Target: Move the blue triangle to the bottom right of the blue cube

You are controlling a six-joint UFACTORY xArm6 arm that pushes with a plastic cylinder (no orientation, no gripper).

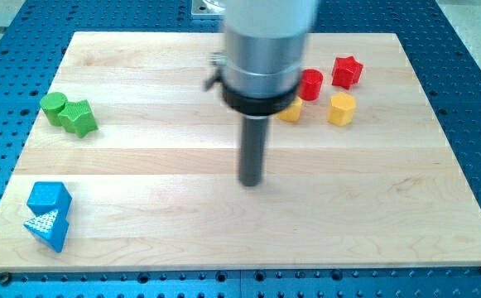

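Note:
The blue cube (49,198) sits near the view's bottom left corner of the wooden board (348,215). The blue triangle (47,228) lies right below it, touching it. My tip (250,183) rests on the board near the middle, far to the right of both blue blocks and touching no block.
A green cylinder (54,106) and a green star (79,117) sit at the left. A red cylinder (310,84), a red star (347,72), a yellow hexagon (341,108) and a partly hidden yellow block (290,112) sit at the upper right.

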